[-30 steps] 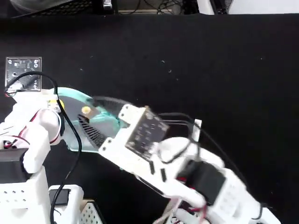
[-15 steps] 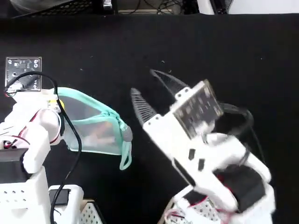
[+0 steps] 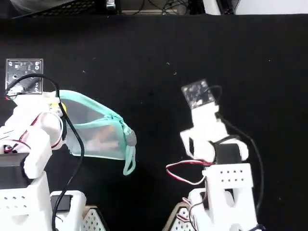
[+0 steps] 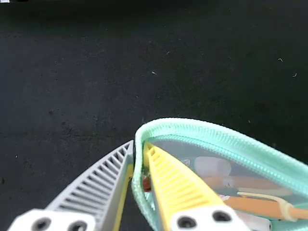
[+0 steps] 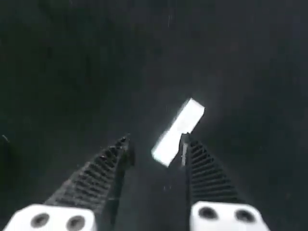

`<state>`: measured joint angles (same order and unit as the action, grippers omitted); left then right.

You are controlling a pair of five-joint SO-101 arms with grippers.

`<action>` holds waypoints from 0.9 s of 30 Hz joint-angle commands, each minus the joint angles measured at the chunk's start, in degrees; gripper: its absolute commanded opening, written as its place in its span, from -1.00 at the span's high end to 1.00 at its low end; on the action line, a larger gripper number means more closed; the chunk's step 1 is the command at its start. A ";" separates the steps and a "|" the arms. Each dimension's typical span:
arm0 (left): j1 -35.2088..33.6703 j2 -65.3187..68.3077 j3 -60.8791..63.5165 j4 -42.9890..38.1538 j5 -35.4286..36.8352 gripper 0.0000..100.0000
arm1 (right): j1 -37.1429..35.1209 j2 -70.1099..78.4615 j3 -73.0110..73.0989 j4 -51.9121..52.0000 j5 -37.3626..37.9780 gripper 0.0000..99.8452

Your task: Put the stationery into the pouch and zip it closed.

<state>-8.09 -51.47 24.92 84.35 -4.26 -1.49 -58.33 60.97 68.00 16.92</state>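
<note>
A teal see-through pouch (image 3: 98,130) lies at the left of the black table, its grey zipper pull (image 3: 130,138) at the end nearer the middle. My left gripper (image 4: 137,151) is shut on the pouch (image 4: 216,139) rim, yellow finger inside and grey finger outside. An orange pencil-like piece (image 4: 250,204) and pale items lie inside. The right arm (image 3: 211,139) stands folded near its base. My right gripper (image 5: 154,142) is open, close over the cloth. A white eraser (image 5: 179,126) lies just beyond its fingertips, close to one finger.
The left arm (image 3: 29,144) stands at the table's left edge, with a black cable looping over the pouch. Open black cloth stretches behind and to the right. The table's far edge (image 3: 154,14) runs along the back.
The right arm has drawn back from over the pouch, swung right and folded up near its base. The left arm and pouch have stayed put.
</note>
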 commanded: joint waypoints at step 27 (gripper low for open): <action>1.10 4.66 9.36 1.67 0.26 0.94 | 3.60 52.62 -31.52 0.97 -10.55 0.56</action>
<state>-8.09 -51.47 24.92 84.35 -4.26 3.08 -11.03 36.35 69.58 9.19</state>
